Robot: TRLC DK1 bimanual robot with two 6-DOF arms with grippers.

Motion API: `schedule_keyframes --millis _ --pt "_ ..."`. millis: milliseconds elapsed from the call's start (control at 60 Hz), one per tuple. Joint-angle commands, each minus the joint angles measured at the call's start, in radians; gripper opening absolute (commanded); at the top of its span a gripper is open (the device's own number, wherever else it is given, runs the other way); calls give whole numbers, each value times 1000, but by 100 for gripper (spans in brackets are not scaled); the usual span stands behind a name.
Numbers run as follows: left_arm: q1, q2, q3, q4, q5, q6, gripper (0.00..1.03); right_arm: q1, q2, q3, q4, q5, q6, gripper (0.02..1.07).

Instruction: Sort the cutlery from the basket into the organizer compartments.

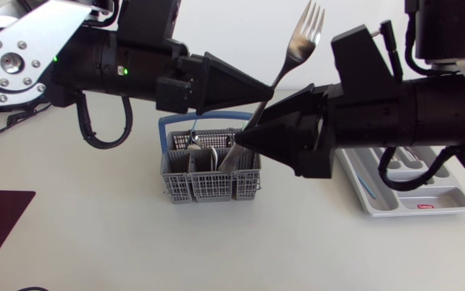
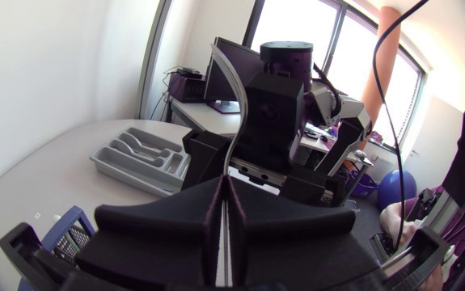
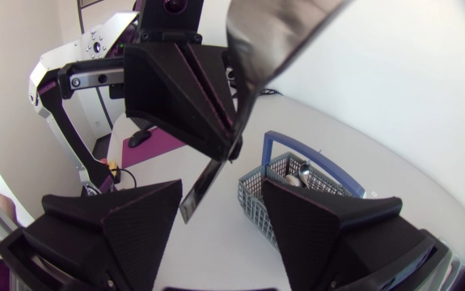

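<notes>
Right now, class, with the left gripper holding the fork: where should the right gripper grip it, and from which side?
Likely the lower handle, from the side opposite the left gripper. The fork tilts tines-up; its handle end hangs free inside the open right gripper.

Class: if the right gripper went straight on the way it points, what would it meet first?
Probably the fork held by the left gripper: it sits inside the open right gripper; depth unclear.

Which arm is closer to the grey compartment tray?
The right. The right arm hangs over part of the organizer; the left arm comes in from the opposite side, beyond the basket.
</notes>
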Motion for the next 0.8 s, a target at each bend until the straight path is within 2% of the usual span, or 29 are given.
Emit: schedule_keyframes --millis 0,300,650,717,783 --pt "14 19 25 19 26 -21 3 -5 9 13 32 -15 38 57" --pt "31 19 5 56 37 -41 3 -14 9 8 49 -38 42 13" --pt "32 7 -11 66 58 -61 3 -48 -2 6 47 -74 61 10" --pt "29 5 -14 67 67 -64 3 -51 0 8 50 -76 64 12" --pt "27 2 -16 69 72 -64 3 -51 -3 10 49 -82 65 26"
